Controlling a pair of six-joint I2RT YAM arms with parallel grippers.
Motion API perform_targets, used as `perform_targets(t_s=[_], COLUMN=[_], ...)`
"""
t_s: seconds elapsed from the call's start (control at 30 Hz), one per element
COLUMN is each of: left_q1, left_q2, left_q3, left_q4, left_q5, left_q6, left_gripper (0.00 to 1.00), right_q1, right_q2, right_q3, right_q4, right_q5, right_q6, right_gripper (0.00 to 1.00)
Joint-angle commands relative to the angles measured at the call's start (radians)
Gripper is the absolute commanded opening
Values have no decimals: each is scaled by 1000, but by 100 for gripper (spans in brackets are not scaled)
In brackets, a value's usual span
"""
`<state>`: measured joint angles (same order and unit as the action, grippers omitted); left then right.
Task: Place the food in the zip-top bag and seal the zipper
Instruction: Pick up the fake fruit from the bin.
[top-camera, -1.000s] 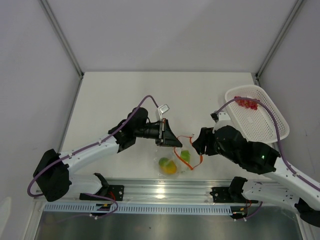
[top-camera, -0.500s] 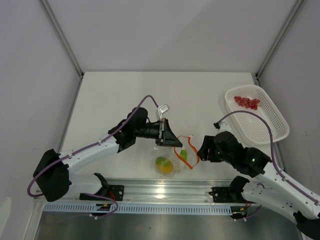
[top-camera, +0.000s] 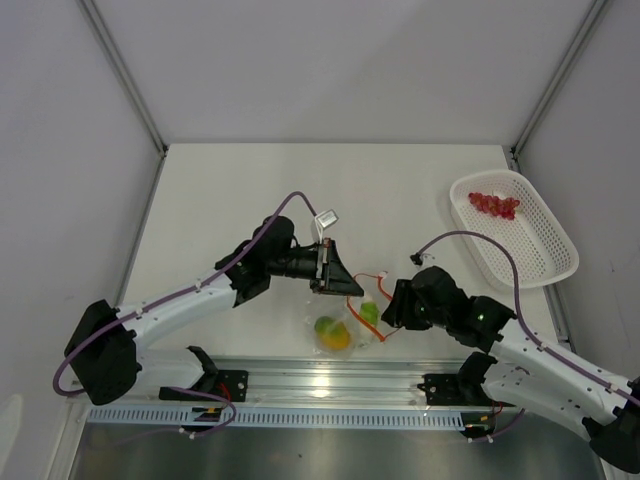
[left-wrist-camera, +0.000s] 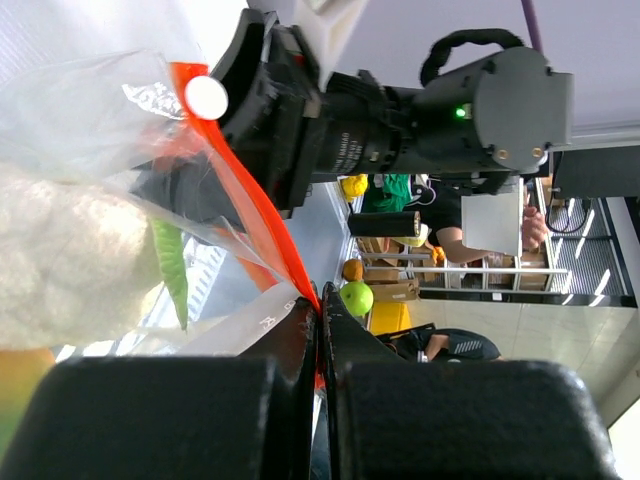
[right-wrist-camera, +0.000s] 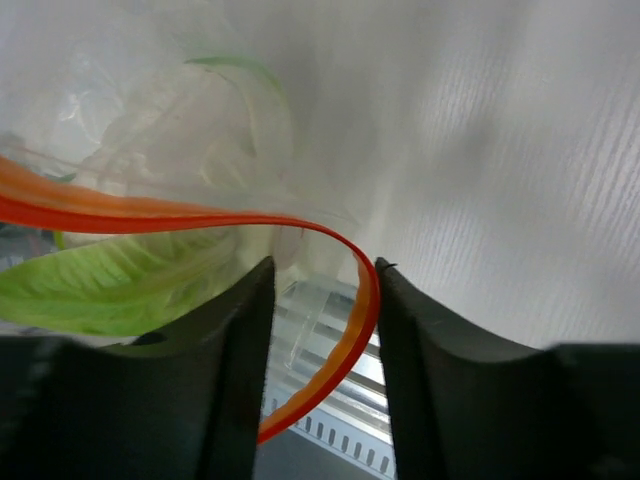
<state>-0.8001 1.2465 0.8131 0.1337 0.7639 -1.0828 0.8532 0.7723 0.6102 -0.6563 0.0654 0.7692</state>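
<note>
Risks, biggest first:
- The grape bunch (top-camera: 495, 205) lies in the white mesh basket (top-camera: 530, 250), well off behind the right gripper (right-wrist-camera: 322, 270). Sealing now would likely shut it out of the bag.
- The right jaws stand partly apart, astride a loop of the zipper (right-wrist-camera: 150, 215) and gripping nothing yet. If they close here they may catch only one lip or pinch film, and the track would not mate.
- The left gripper (left-wrist-camera: 320, 318) is clamped fully shut on the middle of one zipper lip and carries the bag's weight. A sideways pull from the right could drag the strip out of that thin pinch.
- The green piece (right-wrist-camera: 120, 285) sits just inside the mouth, close ahead of the right jaws. It could foul the seam.

The task's thing:
- The zip-top bag (top-camera: 345, 330) hangs between the two grippers, below the left fingertips. Its clear film is crinkled and slack.
- The orange-red zipper gapes, curving in a bow rather than lying flat.
- The yellow-orange fruit (top-camera: 333, 335) sits low in the bag.
- The whitish piece (left-wrist-camera: 60, 260) is beside it, pressed against the film.
</note>
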Motion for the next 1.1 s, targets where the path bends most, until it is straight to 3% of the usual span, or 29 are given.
perform_targets(t_s=[0.0,0.03,0.1,0.13,0.17,0.4,0.6,0.77,1.07], left_q1=[-4,-4,-4,-4,-4,-2,-4,7,24], left_q2=[-45,-50,-55,-59,-62,-119,-241,-291,-314], left_q3=[3,3,-3,-5,-9,-87,-129,-104,-103], left_q4=[44,37,9,-2,-15,-126,-164,-322,-290], left_q5=[29,28,23,12,6,-124,-195,-291,-265], left_q6=[10,15,38,47,58,121,98,188,175], left_gripper=[1,1,1,1,1,1,1,1,1], right_q1=[0,0,0,1,0,1,95,144,139], right_q2=[2,-1,-19,-25,-28,69,179,168,226], right_q3=[-18,-21,-7,2,14,303,526,432,372], right_q4=[87,95,96,95,92,31,-22,52,29], right_q5=[-6,-6,4,10,22,31,82,103,142], right_q6=[27,27,25,22,16,-83,-127,-102,-93], right_gripper=[42,31,18,6,1,0,0,0,0])
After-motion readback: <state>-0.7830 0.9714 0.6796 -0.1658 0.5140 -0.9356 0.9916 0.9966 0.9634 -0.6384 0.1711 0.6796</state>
